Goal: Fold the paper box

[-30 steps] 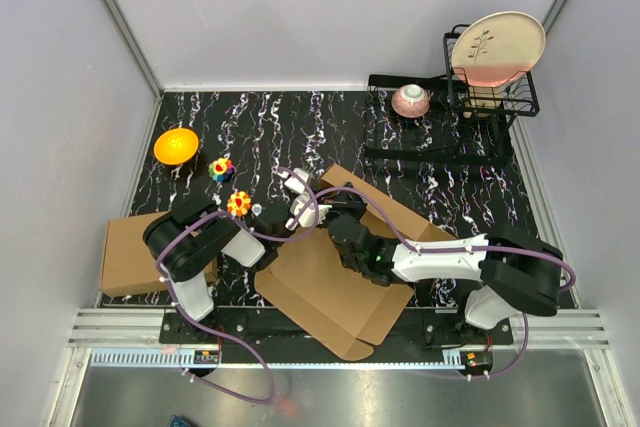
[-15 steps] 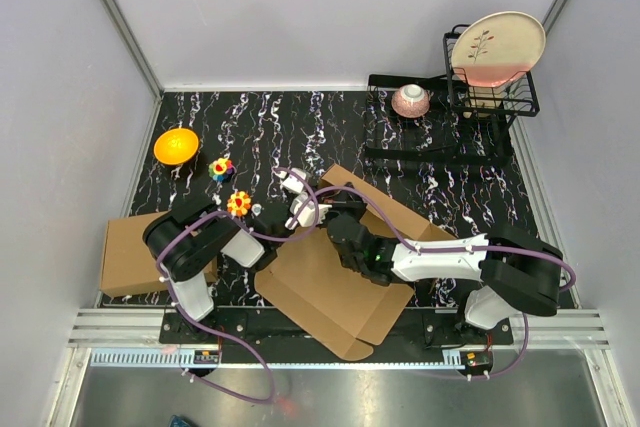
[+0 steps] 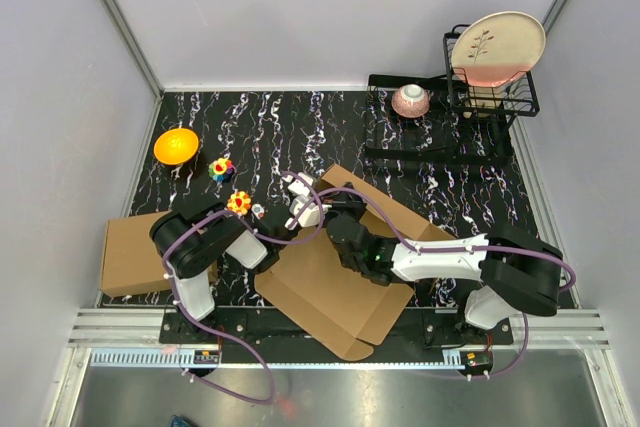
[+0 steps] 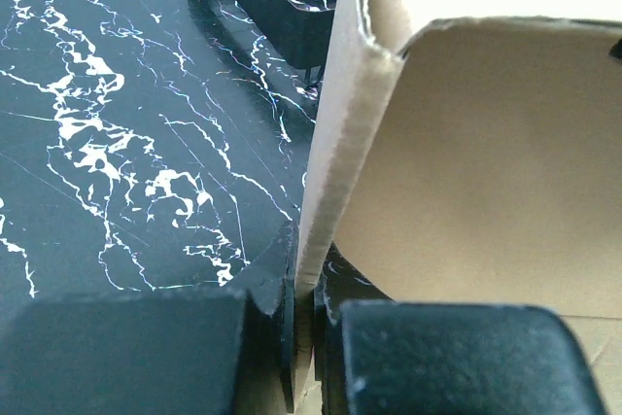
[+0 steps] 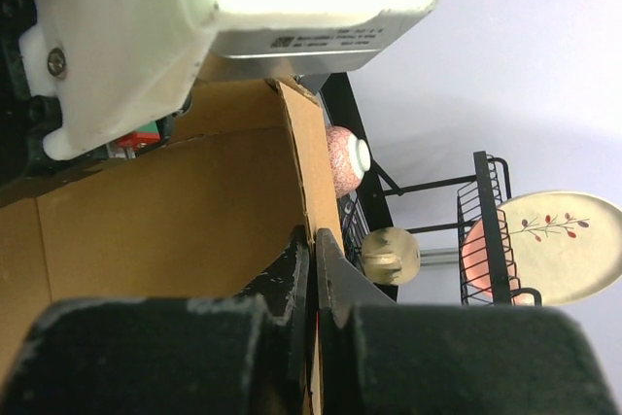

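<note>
One paper box (image 3: 320,297), one plain carton (image 3: 125,252), one orange bowl (image 3: 175,145), one pink bowl (image 3: 411,100), two colourful toys (image 3: 221,168), one plate (image 3: 497,47).

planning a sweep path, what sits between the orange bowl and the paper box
In the top view, between the orange bowl and the paper box lie a multicoloured toy, then a red-and-yellow toy, with the left arm crossing nearer the box.

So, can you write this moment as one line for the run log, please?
task: fold paper box | left pincer: shut on box edge | right pincer: shut on box edge | state: partly folded
</note>
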Available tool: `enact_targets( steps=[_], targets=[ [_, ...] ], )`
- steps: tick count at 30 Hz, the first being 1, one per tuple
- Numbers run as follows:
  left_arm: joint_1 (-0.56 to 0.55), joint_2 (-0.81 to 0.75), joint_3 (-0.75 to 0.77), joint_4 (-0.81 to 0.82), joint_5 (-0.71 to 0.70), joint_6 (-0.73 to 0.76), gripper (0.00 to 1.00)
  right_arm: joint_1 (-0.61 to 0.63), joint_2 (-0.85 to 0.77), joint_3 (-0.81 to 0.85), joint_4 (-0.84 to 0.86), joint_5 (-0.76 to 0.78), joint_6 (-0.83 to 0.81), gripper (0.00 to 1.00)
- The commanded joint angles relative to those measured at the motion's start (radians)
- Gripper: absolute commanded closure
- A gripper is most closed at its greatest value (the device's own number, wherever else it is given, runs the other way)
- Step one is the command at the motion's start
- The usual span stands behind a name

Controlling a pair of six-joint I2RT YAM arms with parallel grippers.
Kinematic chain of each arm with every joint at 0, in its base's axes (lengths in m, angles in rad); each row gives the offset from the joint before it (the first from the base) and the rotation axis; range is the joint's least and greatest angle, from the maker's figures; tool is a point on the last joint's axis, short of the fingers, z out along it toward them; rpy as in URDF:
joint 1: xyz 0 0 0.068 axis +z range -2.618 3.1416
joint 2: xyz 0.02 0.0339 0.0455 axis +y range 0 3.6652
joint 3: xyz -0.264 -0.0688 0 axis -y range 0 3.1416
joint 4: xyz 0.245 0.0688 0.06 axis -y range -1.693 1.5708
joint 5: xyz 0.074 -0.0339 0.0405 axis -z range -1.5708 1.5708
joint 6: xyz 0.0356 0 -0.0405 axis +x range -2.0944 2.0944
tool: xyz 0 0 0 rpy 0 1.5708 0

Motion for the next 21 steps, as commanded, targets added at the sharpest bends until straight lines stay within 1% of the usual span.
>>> enact_targets(
  steps=[1,3,7,8,10,11,14,15,18,21],
  targets=[
    [0.003,0.013,-0.003,0.322,-0.126,-0.009,1.0,0.016,0.033,-0.016,-0.109,-0.06,0.131,1.0],
    [0.003,0.005,-0.008,0.322,-0.126,-0.009,1.0,0.016,0.039,-0.011,-0.105,-0.045,0.131,1.0],
    [0.003,-0.007,-0.015,0.322,-0.131,-0.005,1.0,0.016,0.048,-0.002,-0.068,0.009,0.118,0.93],
    [0.003,-0.01,-0.018,0.322,-0.132,-0.005,1.0,0.016,0.042,0.001,-0.066,0.024,0.118,0.87],
    [0.003,-0.018,-0.024,0.322,-0.133,-0.003,1.0,0.016,0.034,0.007,-0.071,0.038,0.124,0.8],
    [0.003,-0.021,-0.026,0.322,-0.133,-0.003,1.0,0.016,0.022,0.012,-0.077,0.053,0.13,0.7],
    [0.003,-0.029,-0.034,0.322,-0.143,-0.005,1.0,0.016,-0.028,0.03,-0.137,0.063,0.174,0.57],
    [0.003,-0.032,-0.034,0.322,-0.145,-0.005,1.0,0.016,-0.044,0.035,-0.149,0.063,0.197,0.5],
    [0.003,-0.032,-0.035,0.322,-0.154,-0.012,1.0,0.021,-0.099,0.045,-0.204,0.057,0.229,0.41],
    [0.003,-0.032,-0.034,0.322,-0.16,-0.017,1.0,0.033,-0.148,0.061,-0.278,0.055,0.259,0.39]
  ],
)
